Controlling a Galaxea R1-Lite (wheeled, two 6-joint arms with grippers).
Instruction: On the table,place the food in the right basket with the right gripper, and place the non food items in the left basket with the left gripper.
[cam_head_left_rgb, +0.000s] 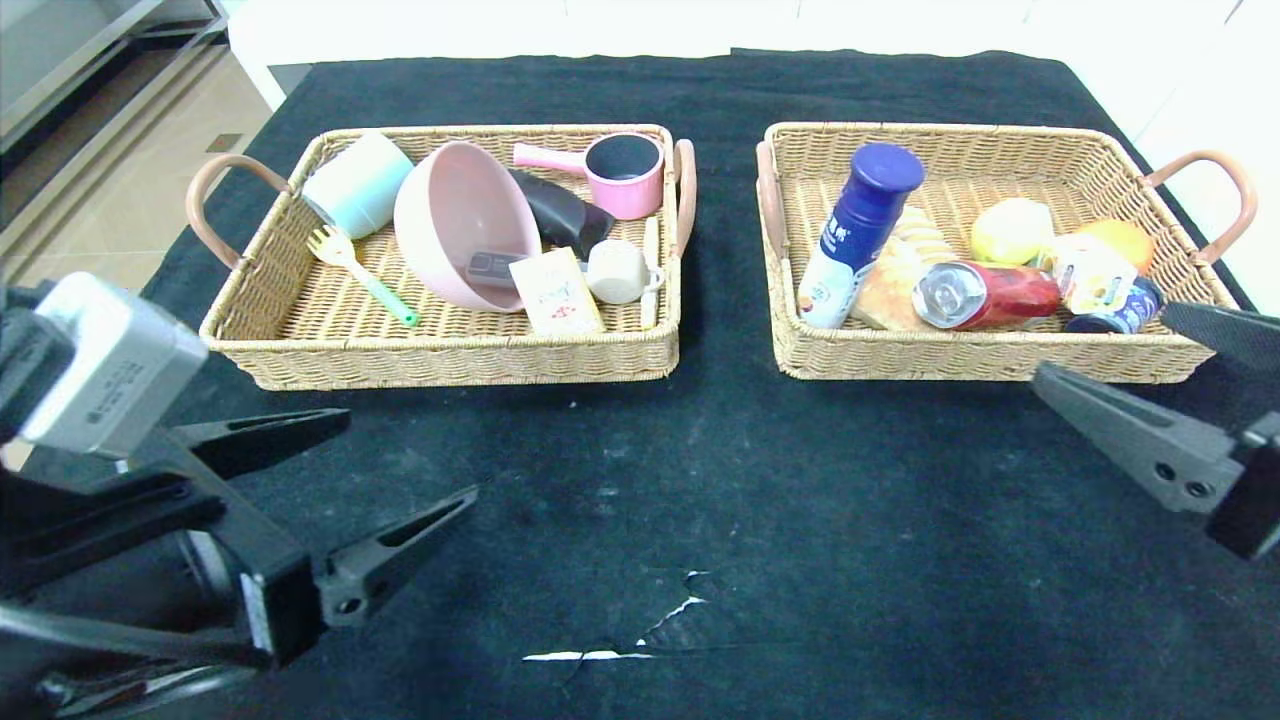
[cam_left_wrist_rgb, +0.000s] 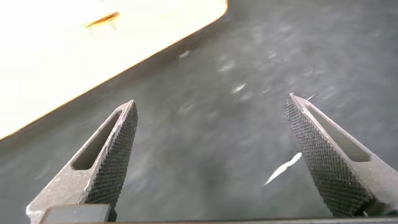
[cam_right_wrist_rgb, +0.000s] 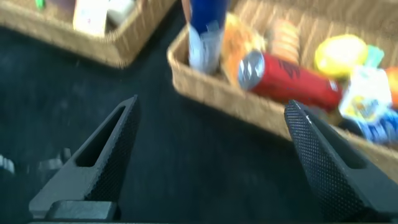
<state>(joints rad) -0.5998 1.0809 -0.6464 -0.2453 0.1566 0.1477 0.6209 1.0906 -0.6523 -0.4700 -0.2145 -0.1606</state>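
Both tools gape empty over bare worktop (cam_head_left_rgb: 700, 480) — left tool (cam_head_left_rgb: 400, 460) short of the left basket (cam_head_left_rgb: 450, 365), right tool (cam_head_left_rgb: 1140, 345) nearest the right basket (cam_head_left_rgb: 980, 362) — everything apparently already sorted beyond them.

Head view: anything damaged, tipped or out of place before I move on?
The black table cloth has a tear near the front edge, white showing through. In the right basket, the red can lies on its side and the blue-capped bottle leans. Both the left gripper and right gripper hover open and empty.
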